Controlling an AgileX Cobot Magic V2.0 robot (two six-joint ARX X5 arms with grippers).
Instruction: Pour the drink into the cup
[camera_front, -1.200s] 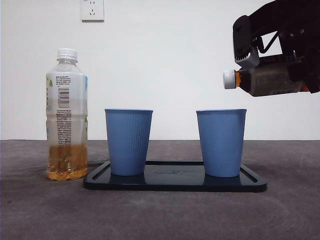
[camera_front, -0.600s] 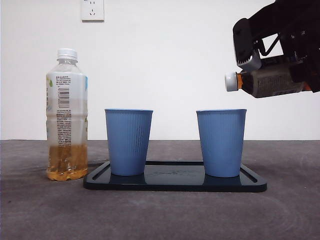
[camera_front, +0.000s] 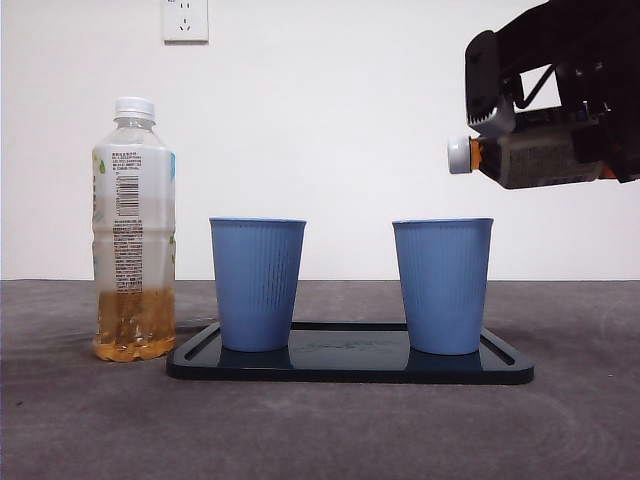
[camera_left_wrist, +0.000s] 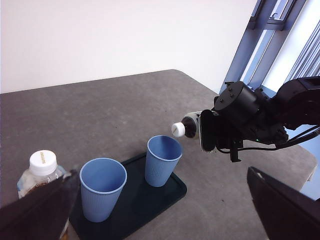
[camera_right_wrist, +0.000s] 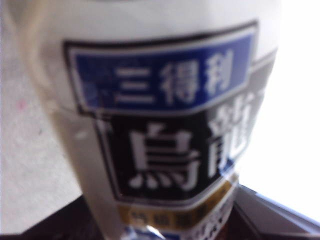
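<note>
My right gripper (camera_front: 502, 135) is shut on a dark tea bottle (camera_front: 535, 158) and holds it on its side, high at the right. The bottle's white cap (camera_front: 459, 155) is on and points left, just above the right blue cup (camera_front: 442, 285). A second blue cup (camera_front: 257, 283) stands left of it, and both are on a black tray (camera_front: 350, 367). The left wrist view shows the held bottle (camera_left_wrist: 189, 126) over the far cup (camera_left_wrist: 162, 159). The right wrist view is filled by the bottle's label (camera_right_wrist: 165, 125). My left gripper (camera_left_wrist: 160, 227) is open and waits high above the table.
A clear bottle with yellow tea at its bottom (camera_front: 133, 230) and a white cap stands upright left of the tray; it also shows in the left wrist view (camera_left_wrist: 42, 167). The grey table's edge (camera_left_wrist: 235, 117) lies behind the right arm.
The held bottle wobbled slightly: its cap dipped a little, then rose back. The cups, tray and yellow bottle have not moved.
</note>
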